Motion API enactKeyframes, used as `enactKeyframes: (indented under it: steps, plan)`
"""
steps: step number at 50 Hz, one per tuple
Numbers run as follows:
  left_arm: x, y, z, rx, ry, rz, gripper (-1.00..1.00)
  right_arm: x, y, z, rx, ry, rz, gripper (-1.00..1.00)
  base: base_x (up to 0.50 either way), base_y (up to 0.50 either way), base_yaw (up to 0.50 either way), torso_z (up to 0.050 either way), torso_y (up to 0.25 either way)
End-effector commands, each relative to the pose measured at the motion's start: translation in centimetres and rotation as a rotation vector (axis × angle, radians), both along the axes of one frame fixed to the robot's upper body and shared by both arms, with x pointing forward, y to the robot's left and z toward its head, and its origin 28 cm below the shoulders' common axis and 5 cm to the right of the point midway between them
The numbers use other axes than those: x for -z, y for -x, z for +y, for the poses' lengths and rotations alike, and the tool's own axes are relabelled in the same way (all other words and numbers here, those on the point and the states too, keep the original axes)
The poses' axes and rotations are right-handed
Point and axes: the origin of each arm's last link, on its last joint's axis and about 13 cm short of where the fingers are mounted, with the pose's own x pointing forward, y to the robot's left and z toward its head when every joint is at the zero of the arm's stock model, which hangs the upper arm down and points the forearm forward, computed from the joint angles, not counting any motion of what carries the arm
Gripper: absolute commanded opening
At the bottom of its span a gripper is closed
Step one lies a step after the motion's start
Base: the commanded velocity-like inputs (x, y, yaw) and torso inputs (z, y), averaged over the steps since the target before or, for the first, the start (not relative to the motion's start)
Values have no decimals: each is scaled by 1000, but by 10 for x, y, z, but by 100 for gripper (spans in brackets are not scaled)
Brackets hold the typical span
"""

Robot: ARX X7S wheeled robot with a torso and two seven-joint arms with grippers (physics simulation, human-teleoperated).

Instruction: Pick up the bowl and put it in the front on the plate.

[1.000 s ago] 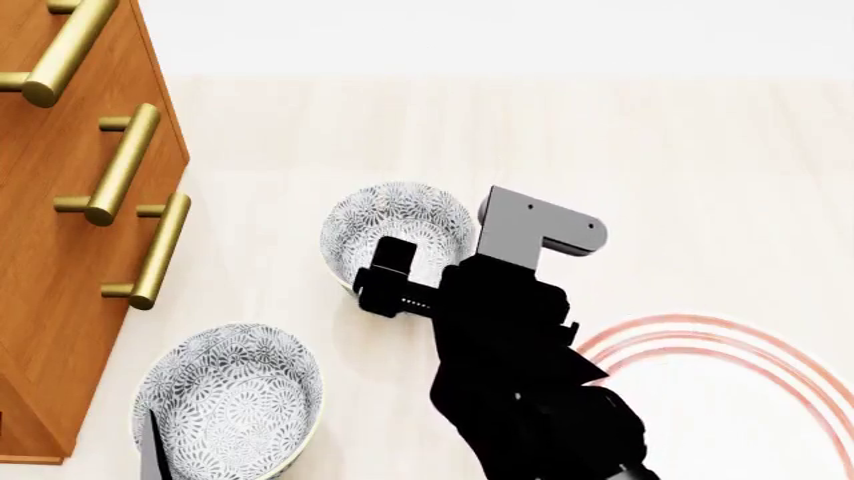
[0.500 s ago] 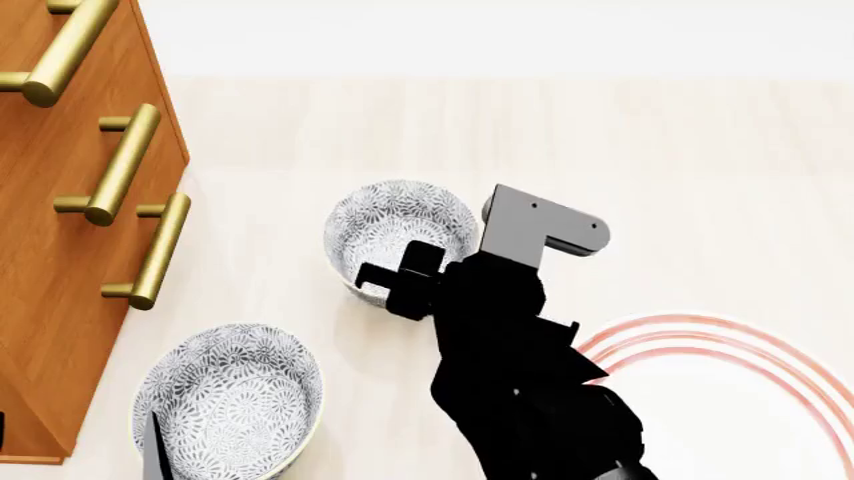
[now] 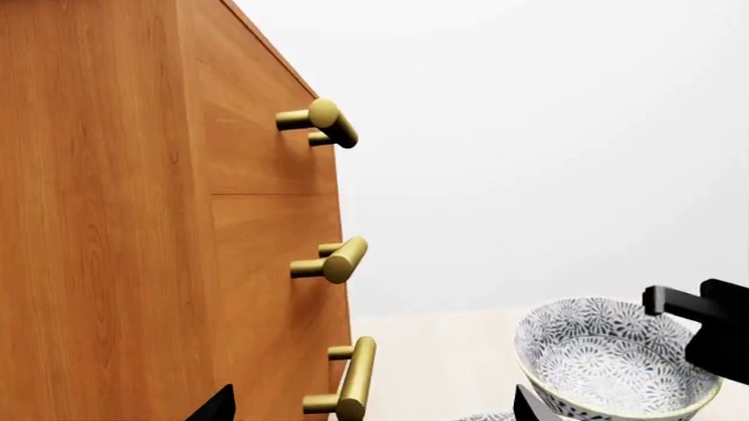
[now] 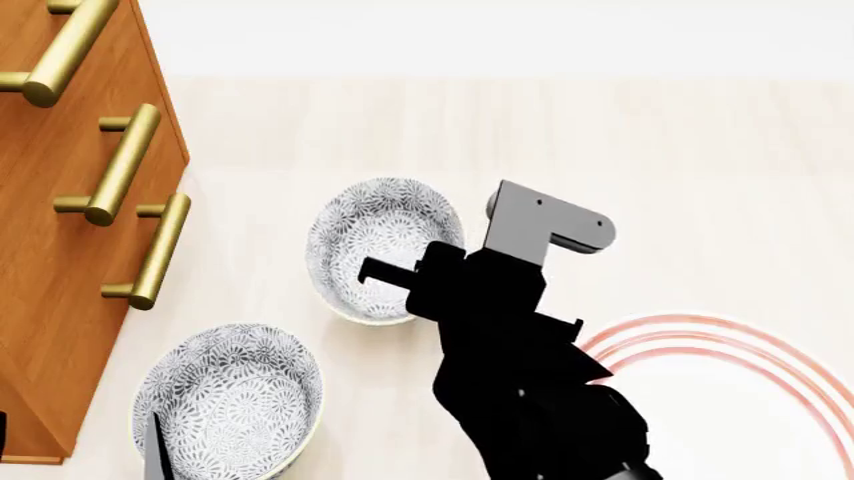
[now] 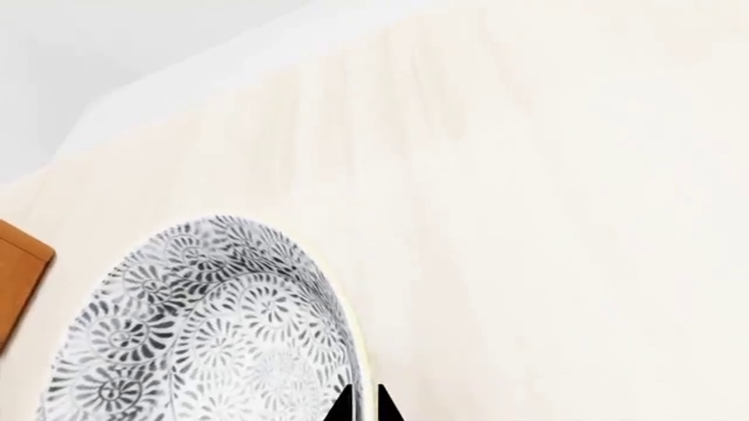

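Jaws first: the right gripper (image 4: 400,272) has its jaws clamped on the rim of the bowl (image 4: 374,245), one finger reaching into the patterned hollow and the other hidden behind the wall on the near side. In the right wrist view we see that rim running straight down between the two black fingertips (image 5: 342,409), so we judge this a pinch on the wall, the sensible hold for a deep round bowl too wide to span.

We can see the bowl tipped a little toward the arm in the left wrist view, and it looks to be coming up off the pale table (image 4: 694,160), though we cannot say for certain that it is clear of it. It sits between the wooden drawer cabinet (image 4: 54,260) and the plate (image 4: 747,400), whose red rings curve just right of the arm. That plate is near, so we reckon a short carry to the right and toward us will do.

A second bowl (image 4: 230,395) rests nearer the robot beside the cabinet, well clear of the grip.

Of the left gripper (image 3: 363,408) only dark fingertips show, apart and holding nothing, parked by the brass handles (image 3: 339,260) out of the working arm's way.
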Motion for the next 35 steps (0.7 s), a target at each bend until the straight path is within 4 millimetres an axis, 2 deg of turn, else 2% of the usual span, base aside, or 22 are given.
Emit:
enactKeyframes:
  steps: [1, 4, 9, 12, 20, 29, 35]
  plan:
    - [-1, 0, 0, -1, -3, -5, 100, -11, 1, 2, 5, 1, -56, -100, 0, 0, 0, 0, 0]
    - [-1, 0, 0, -2, -3, -5, 100, -19, 1, 1, 15, 14, -101, -100, 0, 0, 0, 0, 0]
    - [-1, -1, 0, -5, -2, -6, 100, -51, 5, -6, 47, 41, -249, -100, 0, 0, 0, 0, 0]
    - [-1, -1, 0, -7, -2, -7, 100, -61, 8, -11, 59, 34, -283, -100, 0, 0, 0, 0, 0]
    - [-2, -1, 0, -12, -1, -6, 100, -94, 24, -34, 106, 15, -397, -100, 0, 0, 0, 0, 0]
    - [-1, 0, 0, -9, 0, -4, 100, -125, 59, -67, 141, 19, -531, -100, 0, 0, 0, 0, 0]
    - [0, 0, -1, -4, 1, 0, 100, -132, 90, -94, 148, 50, -604, -100, 0, 0, 0, 0, 0]
